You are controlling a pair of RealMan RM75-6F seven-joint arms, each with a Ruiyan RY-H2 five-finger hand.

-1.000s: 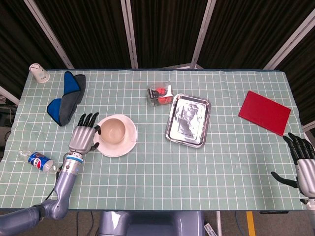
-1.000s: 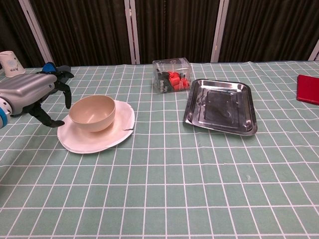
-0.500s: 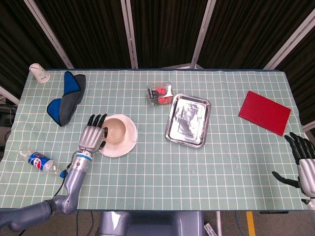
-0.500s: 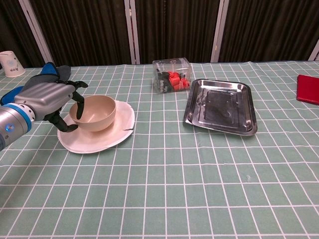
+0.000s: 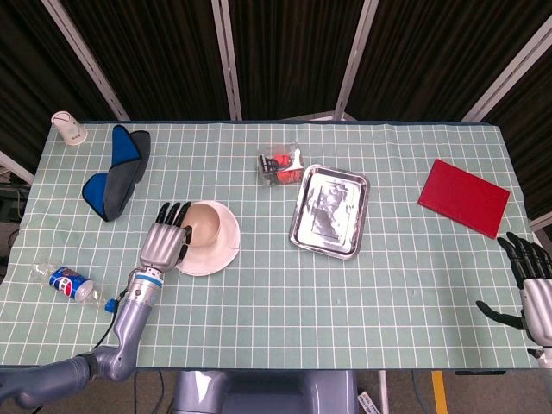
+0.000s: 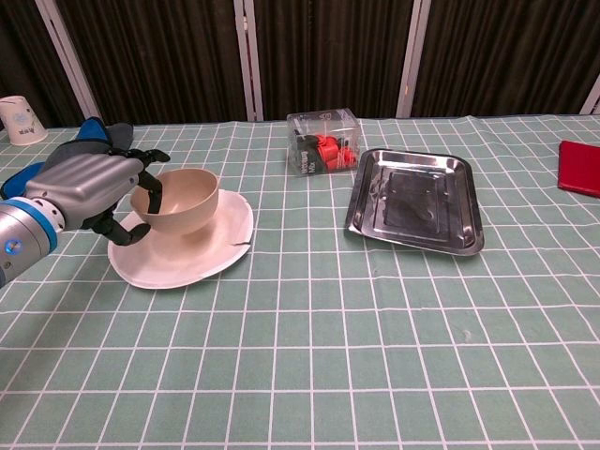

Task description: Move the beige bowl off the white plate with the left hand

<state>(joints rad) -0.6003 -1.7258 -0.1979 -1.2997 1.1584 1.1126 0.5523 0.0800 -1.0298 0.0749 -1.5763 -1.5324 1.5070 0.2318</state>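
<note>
The beige bowl [image 5: 205, 222] [image 6: 183, 199] is over the left part of the white plate [image 5: 220, 254] [image 6: 197, 262], tipped a little and raised at its right side. My left hand [image 5: 164, 241] [image 6: 84, 187] grips the bowl's left rim, with fingers hooked over the edge into the bowl and the thumb under it. At the table's near right corner my right hand [image 5: 530, 280] hovers with fingers spread, holding nothing; the chest view does not show it.
A steel tray [image 5: 329, 210] [image 6: 417, 197] lies right of the plate, with a clear box of red items [image 5: 280, 166] [image 6: 323, 141] behind it. A red book [image 5: 463, 197] lies far right. Blue cloth [image 5: 116, 171], paper cup [image 5: 69, 128] and bottle [image 5: 67, 282] sit left.
My left hand moved right from beside the plate to the bowl and closed on its rim. The bowl has risen slightly and tilted. The right hand stayed put.
</note>
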